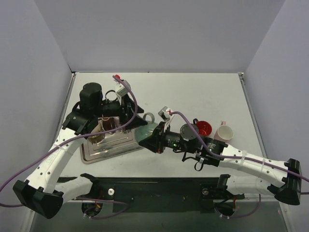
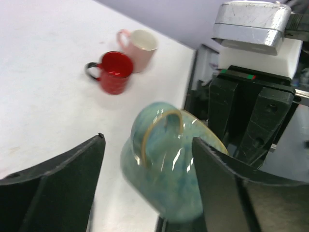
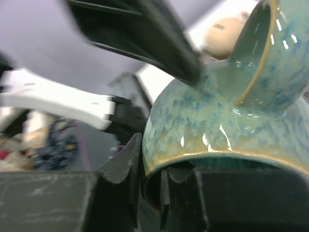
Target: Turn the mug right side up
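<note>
Two-fingered, clamped the teal mug (image 2: 166,169) by its rim in the right gripper (image 3: 149,186), one finger inside and one outside, mug on its side with handle up, near the middle of the table (image 1: 193,92), just right of the metal tray (image 1: 111,149). Straddled it with the left gripper (image 2: 148,140) spread wide. Showed the red mug (image 2: 115,72) and pink mug (image 2: 140,48) upright, side by side, farther right.

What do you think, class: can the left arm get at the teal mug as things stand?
Probably yes. The left gripper is open, its fingers on either side of the teal mug with nothing between. The right gripper grips only the rim, leaving the mug's body free.
</note>
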Motion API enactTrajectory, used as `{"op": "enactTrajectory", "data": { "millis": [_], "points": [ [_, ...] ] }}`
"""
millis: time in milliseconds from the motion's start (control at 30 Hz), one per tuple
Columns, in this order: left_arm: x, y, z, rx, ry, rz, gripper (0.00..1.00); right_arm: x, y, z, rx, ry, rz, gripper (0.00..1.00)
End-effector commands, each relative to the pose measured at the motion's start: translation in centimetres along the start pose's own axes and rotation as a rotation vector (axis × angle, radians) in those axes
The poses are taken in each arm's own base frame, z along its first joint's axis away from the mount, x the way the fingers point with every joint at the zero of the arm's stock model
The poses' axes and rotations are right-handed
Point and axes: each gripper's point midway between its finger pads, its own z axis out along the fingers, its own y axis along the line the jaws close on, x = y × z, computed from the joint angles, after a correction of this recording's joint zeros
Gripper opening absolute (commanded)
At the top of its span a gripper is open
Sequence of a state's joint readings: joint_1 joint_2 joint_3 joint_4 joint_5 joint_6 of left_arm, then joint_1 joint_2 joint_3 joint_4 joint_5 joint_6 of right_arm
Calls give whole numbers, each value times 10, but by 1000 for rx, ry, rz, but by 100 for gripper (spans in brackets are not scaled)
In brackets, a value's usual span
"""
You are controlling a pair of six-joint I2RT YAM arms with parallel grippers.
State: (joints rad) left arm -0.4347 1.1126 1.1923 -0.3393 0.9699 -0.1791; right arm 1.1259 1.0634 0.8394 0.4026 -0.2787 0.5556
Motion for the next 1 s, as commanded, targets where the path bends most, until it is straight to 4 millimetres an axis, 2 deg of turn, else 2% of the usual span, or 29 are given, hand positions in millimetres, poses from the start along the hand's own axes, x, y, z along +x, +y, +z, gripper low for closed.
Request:
{"op": "enactTrajectory", "data": {
  "millis": [0,33,67,100,133,167,200,233,267,333,367,400,433,467,500,567,700,767,967],
  "points": [
    [1,43,-26,-289,62,202,88,-19,-80,-29,475,10,-110,0],
    [3,65,-36,-416,87,236,88,-18,-105,-47,626,65,-135,0],
    [7,76,-43,-471,119,282,88,-11,-123,-49,702,126,-163,0],
    [9,94,-55,-579,146,315,88,-11,-143,-65,805,182,-166,0],
    [11,103,-62,-628,180,364,88,-1,-161,-64,858,250,-167,0],
    [16,116,-72,-702,213,382,89,0,-175,-73,913,297,-156,0],
    [19,123,-78,-731,248,417,89,11,-191,-72,951,361,-153,0],
    [25,132,-86,-783,284,417,89,10,-199,-76,972,392,-151,0],
    [29,139,-94,-815,317,436,90,23,-214,-78,1011,459,-144,0],
    [39,146,-103,-840,370,452,90,24,-238,-80,1064,517,-120,0],
    [44,149,-105,-843,389,451,91,37,-251,-79,1077,577,-110,0],
    [49,154,-111,-860,417,456,91,38,-259,-76,1068,587,-69,0],
    [52,159,-113,-870,432,455,91,51,-269,-73,1066,632,-44,0],
    [54,165,-120,-897,446,442,92,51,-274,-70,1049,640,-15,0],
    [57,170,-121,-906,452,430,92,62,-283,-69,1059,678,-2,0],
    [60,178,-126,-925,450,396,92,68,-293,-66,1057,704,20,0],
    [67,192,-135,-944,431,333,93,80,-303,-63,1040,722,73,0],
    [70,196,-135,-935,417,317,93,85,-305,-54,975,689,131,0],
    [79,209,-135,-942,404,284,93,103,-319,-62,945,664,255,0]
  ]
}}
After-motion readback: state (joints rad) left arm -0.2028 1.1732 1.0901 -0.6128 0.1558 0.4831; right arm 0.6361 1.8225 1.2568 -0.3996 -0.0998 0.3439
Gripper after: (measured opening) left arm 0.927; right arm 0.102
